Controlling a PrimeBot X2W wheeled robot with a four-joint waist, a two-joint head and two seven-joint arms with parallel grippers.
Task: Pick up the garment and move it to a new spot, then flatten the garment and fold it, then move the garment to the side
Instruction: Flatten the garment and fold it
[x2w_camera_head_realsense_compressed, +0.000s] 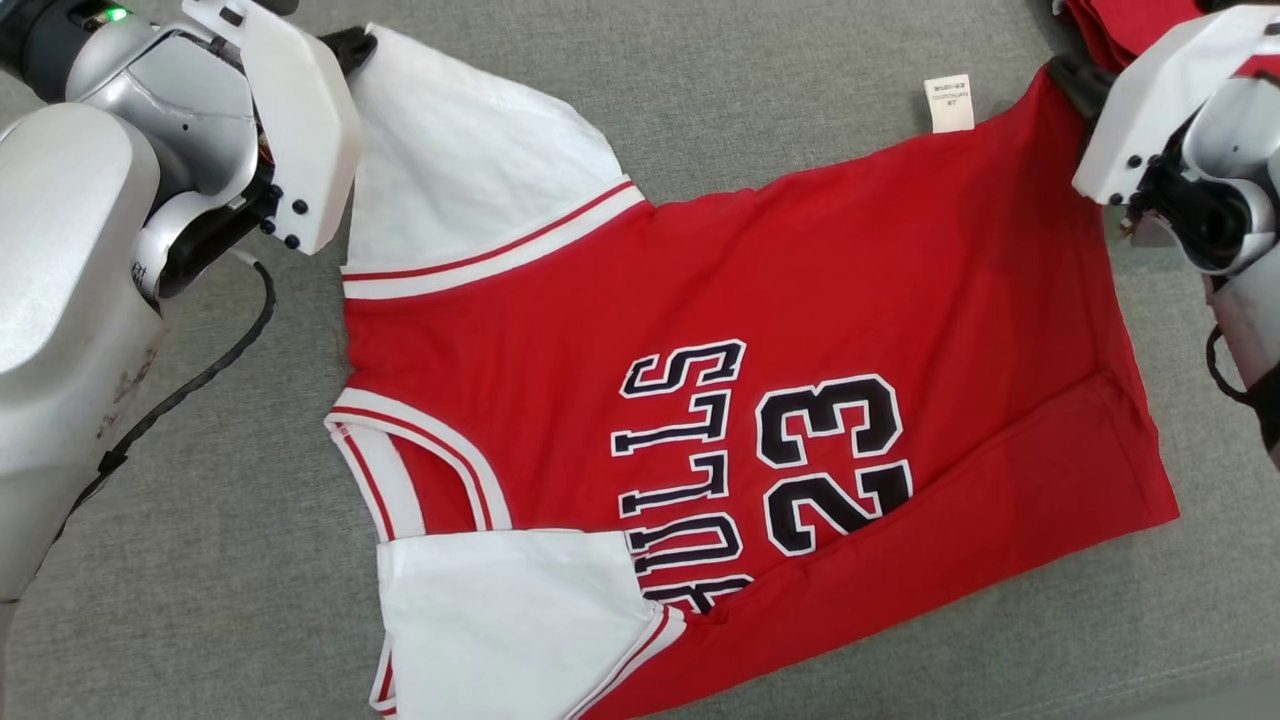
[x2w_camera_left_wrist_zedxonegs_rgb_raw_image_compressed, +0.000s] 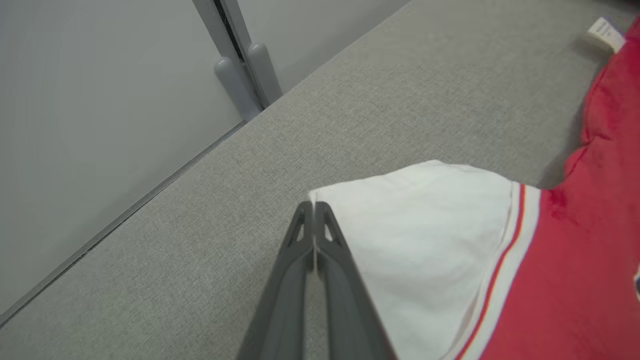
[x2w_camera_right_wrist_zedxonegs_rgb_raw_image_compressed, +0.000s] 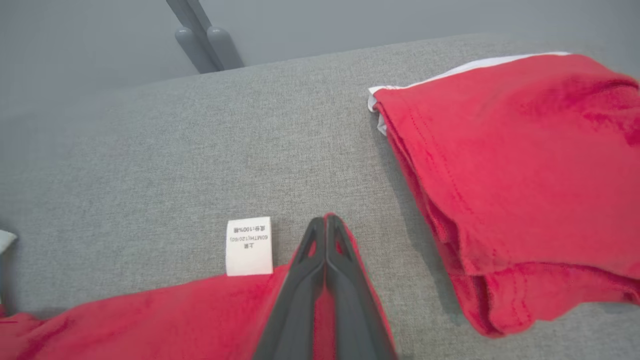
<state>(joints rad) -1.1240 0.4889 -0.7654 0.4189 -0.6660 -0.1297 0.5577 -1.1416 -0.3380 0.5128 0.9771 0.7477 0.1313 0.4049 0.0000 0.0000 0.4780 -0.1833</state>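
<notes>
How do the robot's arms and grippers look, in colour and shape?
The left arm and right arm have rounded silver shells and white angular wrist covers with black screws. A black cable hangs by the left arm; a green light glows on it. The left gripper and right gripper have long dark-grey tapering fingers with triangular cut-outs.

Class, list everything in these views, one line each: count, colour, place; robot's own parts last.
surface: one, grey fabric, under everything.
jersey: one, red with white sleeves, spread on the surface.
care label: one, white, at the jersey's far edge.
folded garment: one, red, beyond the jersey's right corner.
posts: two, grey, behind the surface.
left pincer: one, dark, shut on the jersey's white sleeve.
right pincer: one, dark, shut on the jersey's red corner.
</notes>
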